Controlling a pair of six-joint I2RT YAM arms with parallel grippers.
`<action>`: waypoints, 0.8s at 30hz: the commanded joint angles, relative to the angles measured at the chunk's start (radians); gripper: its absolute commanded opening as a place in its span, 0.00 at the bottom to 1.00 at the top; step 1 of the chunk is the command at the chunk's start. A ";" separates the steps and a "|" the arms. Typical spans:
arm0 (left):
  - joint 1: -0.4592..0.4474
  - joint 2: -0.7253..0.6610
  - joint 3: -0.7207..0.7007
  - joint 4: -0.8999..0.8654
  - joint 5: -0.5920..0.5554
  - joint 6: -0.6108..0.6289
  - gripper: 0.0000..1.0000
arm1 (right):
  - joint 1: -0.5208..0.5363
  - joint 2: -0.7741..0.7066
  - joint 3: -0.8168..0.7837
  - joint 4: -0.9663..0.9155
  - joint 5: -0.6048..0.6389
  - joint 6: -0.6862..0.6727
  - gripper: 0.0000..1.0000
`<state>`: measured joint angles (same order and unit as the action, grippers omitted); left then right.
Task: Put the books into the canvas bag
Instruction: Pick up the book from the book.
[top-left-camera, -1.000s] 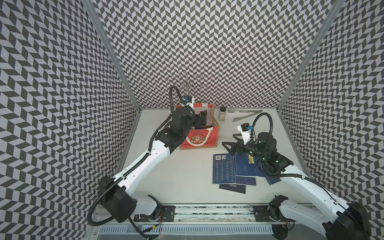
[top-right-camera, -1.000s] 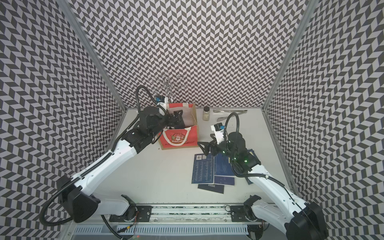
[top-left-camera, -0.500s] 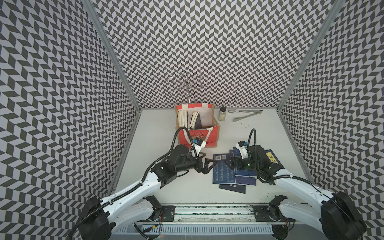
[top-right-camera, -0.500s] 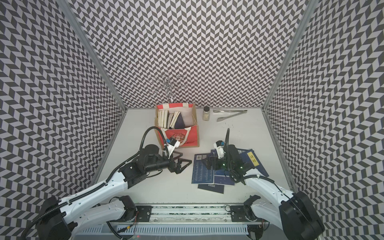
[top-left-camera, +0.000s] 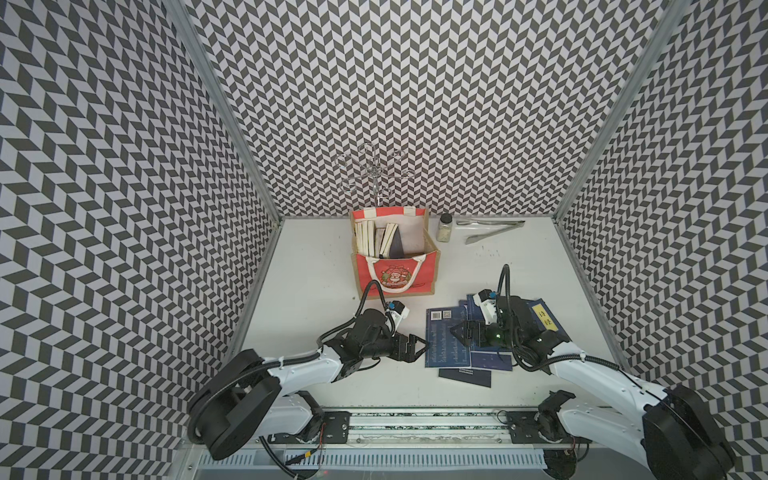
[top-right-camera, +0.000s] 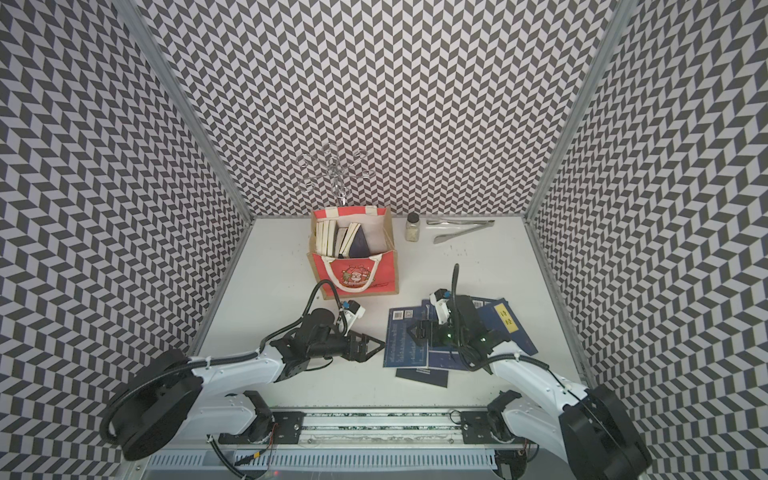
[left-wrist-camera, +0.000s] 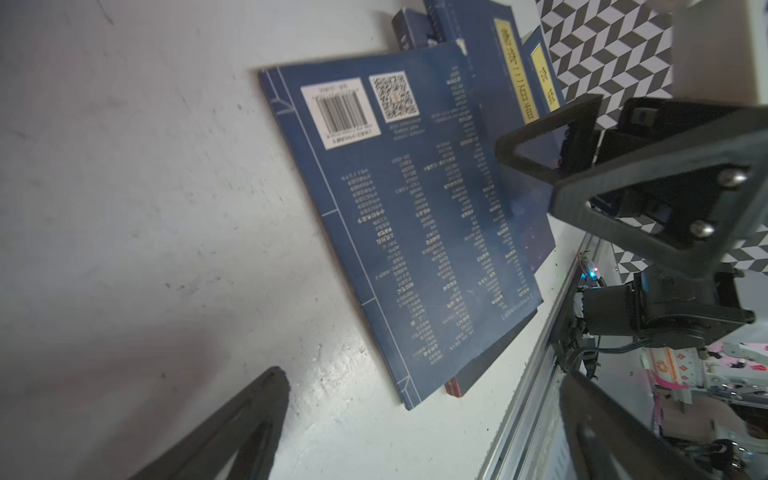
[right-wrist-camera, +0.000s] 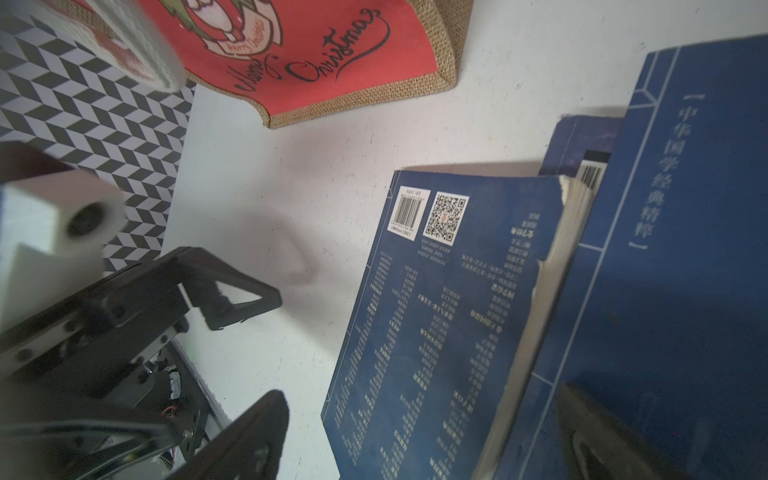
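In both top views I see the canvas bag (top-left-camera: 426, 272) standing upright toward the back of the desk (top-left-camera: 316, 291), with several books (top-left-camera: 376, 239) on edge inside it. More navy books (top-left-camera: 446, 345) lie flat in an overlapping pile nearer the front. One of them has a yellow label (top-left-camera: 542, 318), and a small dark book (top-left-camera: 465, 377) pokes out at the front edge. My left claw (top-left-camera: 422, 347) sits low beside the pile's edge, spread wide and empty. My right claw (top-left-camera: 455, 332) is over the pile, also spread and holding nothing. A jar (top-left-camera: 445, 227), tongs (top-left-camera: 490, 230) and a wire rack (top-left-camera: 374, 174) sit along the back.

On the left wrist camera, my fingers (left-wrist-camera: 249, 415) stand far apart. The barcode book (left-wrist-camera: 415, 232) lies flat ahead, with bare desk between us. The right claw hangs above its far side.

On the right wrist camera, the bag's red "Merry Christmas" panel (right-wrist-camera: 332, 54) is beyond the pile. The barcode book's near edge lifts slightly, showing pages, against a book with a white title (right-wrist-camera: 665, 249). The left claw faces me across the desk.
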<state>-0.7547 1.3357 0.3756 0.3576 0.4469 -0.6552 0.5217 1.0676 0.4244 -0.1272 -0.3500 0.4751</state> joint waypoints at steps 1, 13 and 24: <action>0.016 0.077 0.039 0.113 0.083 -0.038 1.00 | 0.046 -0.019 -0.053 -0.069 0.019 0.055 0.99; 0.032 0.224 0.091 0.182 0.143 -0.032 1.00 | 0.169 -0.145 -0.165 -0.090 0.063 0.202 0.99; 0.032 0.340 0.095 0.317 0.238 -0.070 0.99 | 0.170 0.048 -0.101 0.026 0.096 0.147 0.99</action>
<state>-0.7193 1.6505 0.4595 0.6289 0.6384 -0.7059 0.6872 1.0405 0.3393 -0.0311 -0.2878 0.6273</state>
